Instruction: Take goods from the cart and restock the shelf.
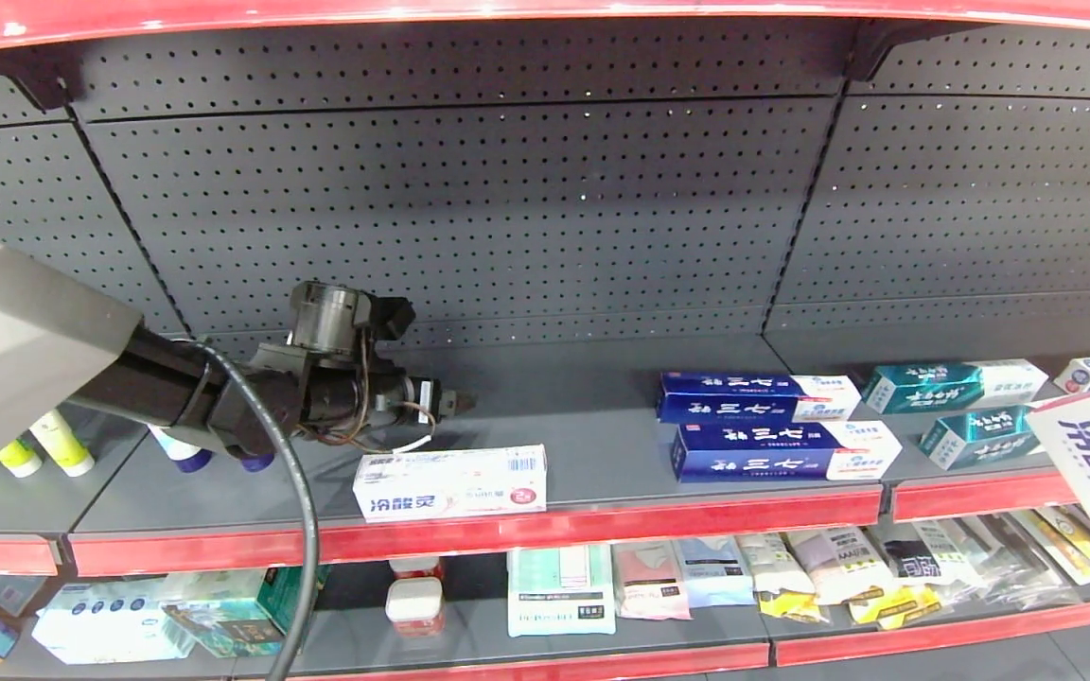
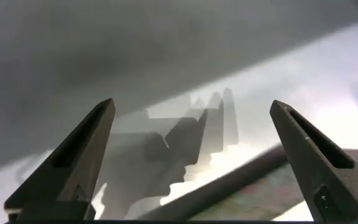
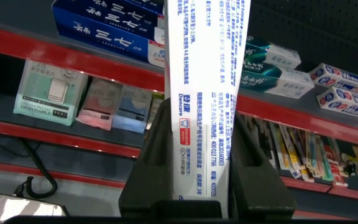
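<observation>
Endwise, right pincer (image 3: 201, 127) grips long glossy cardboard toothpaste box (image 3: 205, 56).

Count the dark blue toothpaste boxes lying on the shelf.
2. One dark blue box lies toward the pegboard; the other lies just in front, at the shelf's red edge. None seems hidden behind them.

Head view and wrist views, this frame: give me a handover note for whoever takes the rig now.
Left gripper: open, empty, over the shelf just behind the white toothpaste box lying at its front edge.
Right gripper: shut on a second white box, held in front of the shelf at the right.
Done: one white box lies on the shelf.
Left: set the held box down, probably beside the first.
</observation>
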### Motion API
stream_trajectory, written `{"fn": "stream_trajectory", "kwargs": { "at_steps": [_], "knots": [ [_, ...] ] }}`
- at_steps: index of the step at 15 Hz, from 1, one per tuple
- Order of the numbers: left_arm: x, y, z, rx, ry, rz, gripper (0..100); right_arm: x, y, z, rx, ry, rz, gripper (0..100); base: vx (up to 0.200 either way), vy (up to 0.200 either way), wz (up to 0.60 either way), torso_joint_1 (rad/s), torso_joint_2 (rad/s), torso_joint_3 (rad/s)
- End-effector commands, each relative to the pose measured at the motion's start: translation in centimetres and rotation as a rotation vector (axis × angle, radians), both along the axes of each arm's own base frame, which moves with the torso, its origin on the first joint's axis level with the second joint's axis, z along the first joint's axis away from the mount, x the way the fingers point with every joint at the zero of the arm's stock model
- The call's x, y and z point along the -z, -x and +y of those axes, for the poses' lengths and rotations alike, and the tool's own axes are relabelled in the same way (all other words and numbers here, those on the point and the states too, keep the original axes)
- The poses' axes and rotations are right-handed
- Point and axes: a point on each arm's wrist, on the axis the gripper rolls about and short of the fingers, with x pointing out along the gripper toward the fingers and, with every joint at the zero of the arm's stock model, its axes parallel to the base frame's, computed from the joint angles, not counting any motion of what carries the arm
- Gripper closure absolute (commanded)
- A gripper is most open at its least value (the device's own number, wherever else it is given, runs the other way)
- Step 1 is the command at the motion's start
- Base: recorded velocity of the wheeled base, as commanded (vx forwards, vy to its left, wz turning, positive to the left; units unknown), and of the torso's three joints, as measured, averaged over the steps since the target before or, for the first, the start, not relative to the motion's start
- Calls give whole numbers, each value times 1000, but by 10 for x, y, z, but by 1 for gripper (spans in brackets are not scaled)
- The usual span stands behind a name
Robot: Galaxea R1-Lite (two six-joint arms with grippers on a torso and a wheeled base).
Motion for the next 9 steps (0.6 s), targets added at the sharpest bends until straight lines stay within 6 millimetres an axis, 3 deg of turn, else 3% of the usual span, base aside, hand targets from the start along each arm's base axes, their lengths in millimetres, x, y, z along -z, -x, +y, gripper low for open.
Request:
{"fn": "stream_trajectory", "kwargs": {
  "at_steps": [1, 5, 9],
  "knots": [
    [-21, 11, 6, -11, 18, -44, 0, 0, -1, 0, -1, 0, 3, 100, 0, 0, 0, 0, 0, 0],
    [-41, 41, 17, -40, 20, -76, 0, 0, -1, 0, -1, 0, 2, 100, 0, 0, 0, 0, 0, 0],
    [-62, 86, 41, -87, 55, -106, 0, 3, -2, 0, -1, -4, 19, 100, 0, 0, 0, 0, 0, 0]
  ]
}}
